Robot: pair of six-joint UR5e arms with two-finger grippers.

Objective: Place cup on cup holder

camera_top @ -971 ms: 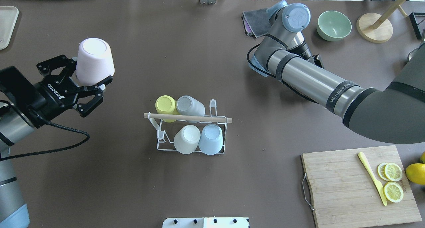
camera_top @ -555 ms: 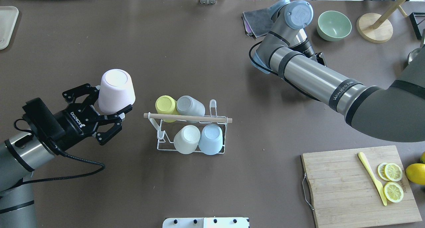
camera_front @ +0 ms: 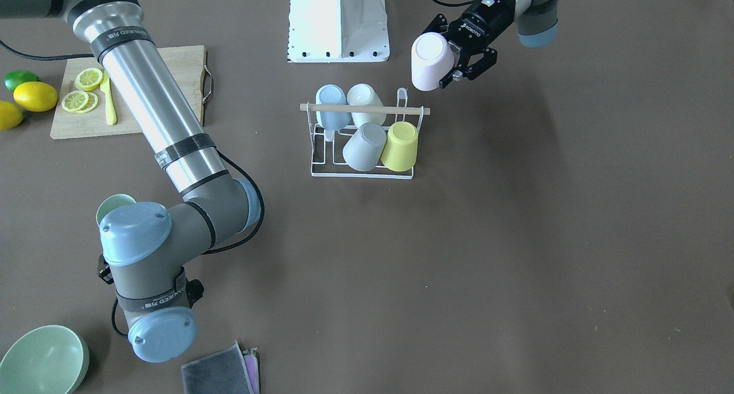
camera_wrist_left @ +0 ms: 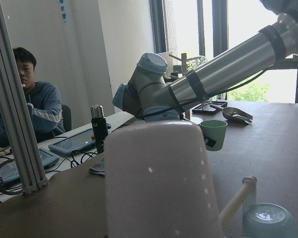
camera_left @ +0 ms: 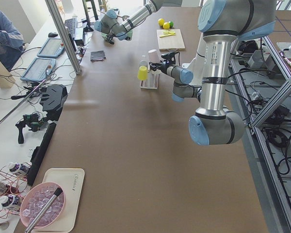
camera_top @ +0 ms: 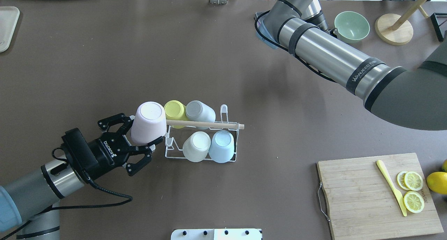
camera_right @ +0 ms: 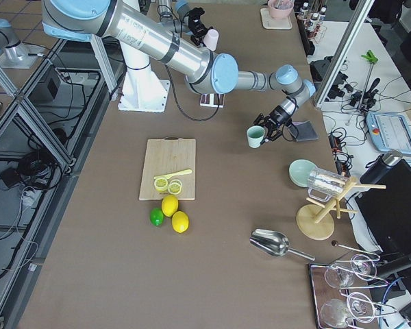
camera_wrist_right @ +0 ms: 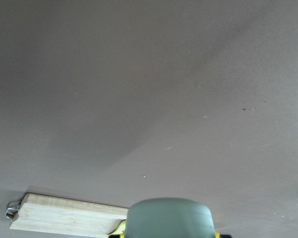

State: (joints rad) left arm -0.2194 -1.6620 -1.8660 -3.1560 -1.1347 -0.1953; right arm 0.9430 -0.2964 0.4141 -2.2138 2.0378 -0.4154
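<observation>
My left gripper (camera_top: 142, 132) is shut on an upside-down pink cup (camera_top: 148, 123) and holds it at the left end of the cup holder (camera_top: 167, 153), over the end of its wooden rod (camera_top: 206, 124). The white wire rack carries a yellow cup (camera_top: 174, 111), a grey cup (camera_top: 199, 110), a white cup (camera_top: 196, 146) and a blue cup (camera_top: 221, 145). In the front-facing view the pink cup (camera_front: 430, 61) is just above the rack's right end. My right gripper (camera_right: 268, 129) is shut on a green cup (camera_wrist_right: 169, 218) at the far side of the table.
A cutting board (camera_top: 363, 198) with lemon slices and a yellow knife lies at the near right, with lemons (camera_top: 438, 182) beside it. A green bowl (camera_top: 351, 26), a wooden stand (camera_top: 394, 28) and a grey cloth (camera_top: 270, 21) are at the back right.
My left gripper has carried the pink cup right and toward the robot, up to the rack's left end. My right arm has swung further toward the table's far edge.
</observation>
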